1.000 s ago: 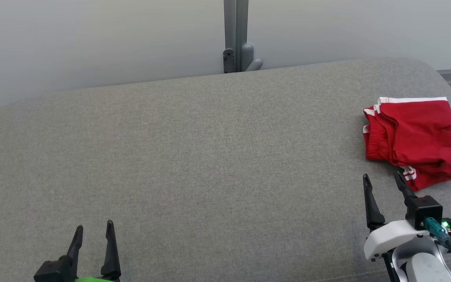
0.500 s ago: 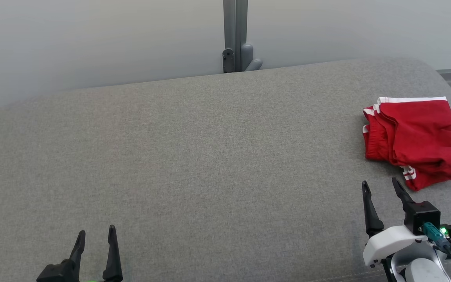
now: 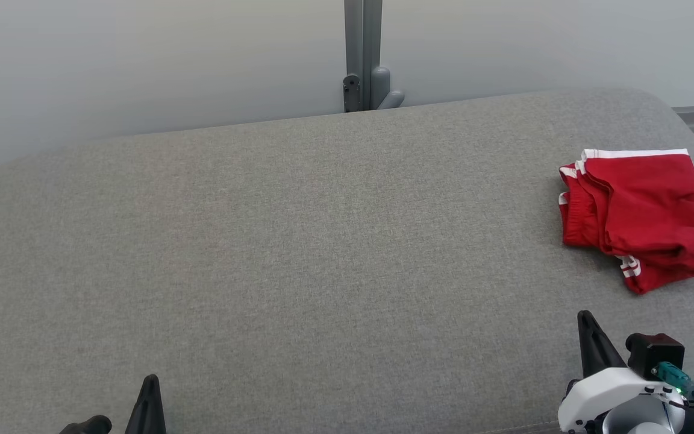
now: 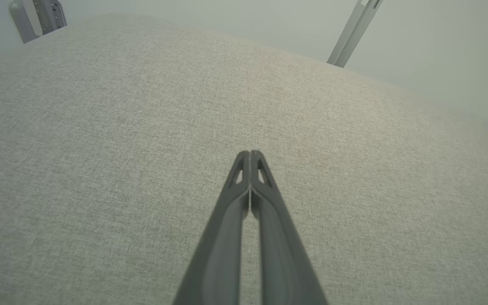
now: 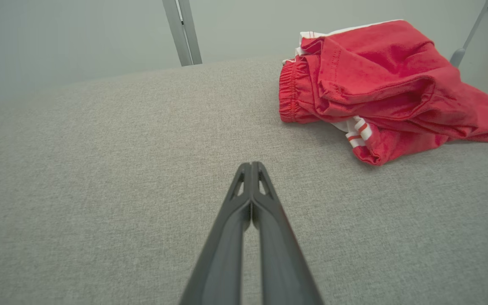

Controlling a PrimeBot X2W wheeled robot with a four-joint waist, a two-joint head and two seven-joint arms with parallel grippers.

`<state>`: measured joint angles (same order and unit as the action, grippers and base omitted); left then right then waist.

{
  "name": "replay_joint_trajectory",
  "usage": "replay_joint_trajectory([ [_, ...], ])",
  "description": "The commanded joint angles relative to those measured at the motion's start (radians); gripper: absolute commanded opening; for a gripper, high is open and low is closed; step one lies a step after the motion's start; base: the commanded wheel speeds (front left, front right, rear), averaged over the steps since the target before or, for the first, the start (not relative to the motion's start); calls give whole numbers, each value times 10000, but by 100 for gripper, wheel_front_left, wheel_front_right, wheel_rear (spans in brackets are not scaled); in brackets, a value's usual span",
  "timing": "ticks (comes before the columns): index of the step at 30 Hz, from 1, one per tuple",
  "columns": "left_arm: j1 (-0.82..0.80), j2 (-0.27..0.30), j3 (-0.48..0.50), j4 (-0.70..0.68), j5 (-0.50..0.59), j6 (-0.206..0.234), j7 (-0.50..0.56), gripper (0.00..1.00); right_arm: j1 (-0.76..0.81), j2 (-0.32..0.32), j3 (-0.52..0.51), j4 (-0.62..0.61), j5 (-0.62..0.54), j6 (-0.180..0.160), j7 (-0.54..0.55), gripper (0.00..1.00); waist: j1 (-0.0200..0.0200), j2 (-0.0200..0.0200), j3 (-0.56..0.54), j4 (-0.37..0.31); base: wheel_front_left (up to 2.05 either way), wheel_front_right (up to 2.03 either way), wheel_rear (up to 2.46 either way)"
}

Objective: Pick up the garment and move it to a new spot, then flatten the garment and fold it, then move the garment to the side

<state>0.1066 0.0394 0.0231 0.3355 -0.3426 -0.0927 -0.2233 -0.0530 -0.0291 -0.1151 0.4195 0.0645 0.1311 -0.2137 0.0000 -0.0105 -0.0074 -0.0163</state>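
left gripper and right gripper have drawn back, pressed together empty; red garment lies loosely folded, white-trimmed.

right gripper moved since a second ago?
Yes. The right gripper has pulled back toward the head view's bottom edge, away from the garment, which stayed put, and it has shut.

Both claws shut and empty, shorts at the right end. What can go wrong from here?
The red shorts lie at the grey cushion's right end, running past the head view's edge; they might slip off.
The fold looks loose, a striped hem poking out; it may open.
The right claw is shut nearby; a swing could snag fabric.
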Motion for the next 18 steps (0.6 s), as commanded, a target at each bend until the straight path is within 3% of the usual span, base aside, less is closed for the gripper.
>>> replay_joint_trajectory([
  [1,-275,29,68,-169,-398,-38,70,0,-257,-60,-34,-197,452,0,67,0,0,6,1,2,0,0,0],
  [18,-719,53,241,-360,-3190,-123,795,0,-292,-103,59,-633,3884,-1,720,0,0,20,16,25,0,0,0],
])
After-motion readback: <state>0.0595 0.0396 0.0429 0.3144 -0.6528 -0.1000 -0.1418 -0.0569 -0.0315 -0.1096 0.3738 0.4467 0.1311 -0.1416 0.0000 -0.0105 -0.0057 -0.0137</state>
